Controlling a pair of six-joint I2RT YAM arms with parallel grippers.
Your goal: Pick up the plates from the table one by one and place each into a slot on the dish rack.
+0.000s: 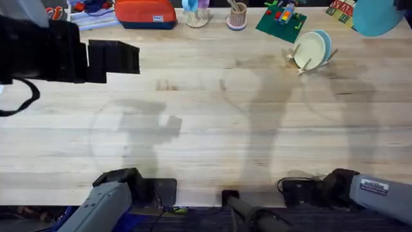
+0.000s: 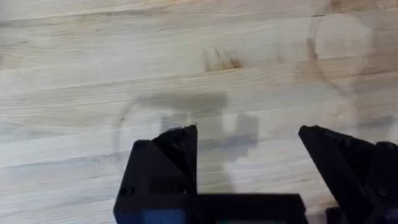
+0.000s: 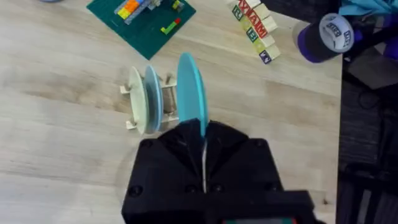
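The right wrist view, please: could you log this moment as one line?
right gripper: shut on round turquoise plastic plate | plate: on edge above small pale wooden dish rack | left gripper: open

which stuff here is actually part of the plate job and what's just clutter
Job:
- turquoise plate, clamped in the right gripper
- cream plate and pale blue plate, standing in the dish rack
- table

Clutter:
- green brick baseplate
- letter blocks
- orange pouch
- pen cup

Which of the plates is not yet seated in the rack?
The turquoise round plastic plate, gripped on edge by the right end effector above the small wooden dish rack. The cream plate and pale blue plate stand in slots.
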